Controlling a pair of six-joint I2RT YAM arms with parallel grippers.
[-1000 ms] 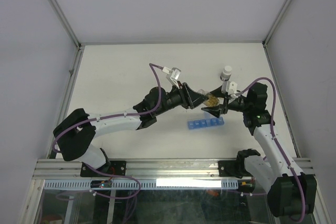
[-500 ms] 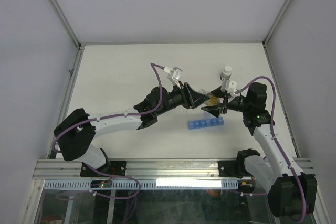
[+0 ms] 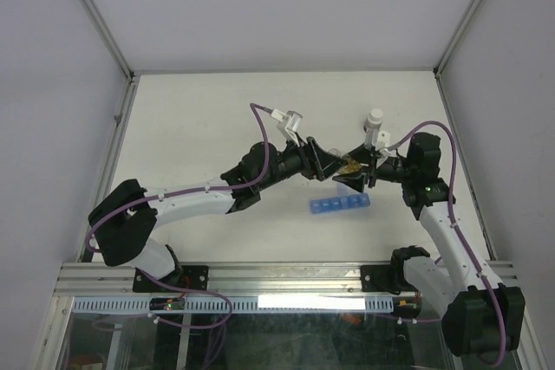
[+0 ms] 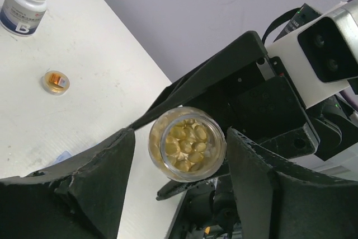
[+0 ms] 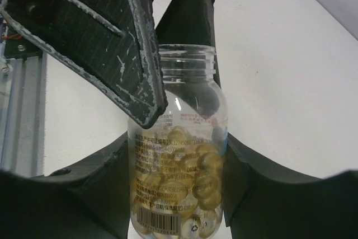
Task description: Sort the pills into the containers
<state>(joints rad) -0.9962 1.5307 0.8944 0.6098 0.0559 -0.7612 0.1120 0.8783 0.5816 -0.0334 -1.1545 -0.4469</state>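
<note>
From where I stand, the two arms meet in mid-air over the surface (image 3: 199,127). The right end effector (image 5: 178,155) is closed on a clear jar (image 5: 187,82), one finger pressed to each side of its labelled body, holding it up off the surface. The jar has no lid on, and its open mouth faces the left end effector (image 4: 180,138). That one stands wide, its two fingers (image 4: 100,177) straddling the jar's rim. There is a clear gap on one side, while the other finger is so close that I cannot tell whether it touches.

The pills (image 4: 187,144), golden and glossy, are heaped inside the jar and fill roughly its lower half.

The blue pill organizer (image 3: 340,205) lies flat on the surface below the two end effectors, a little towards the arm bases, apart from the jar. Beyond the right end effector a white-capped bottle (image 3: 374,121) stands upright. A small gold-rimmed disc (image 4: 56,82) lies on the surface near that bottle.
</note>
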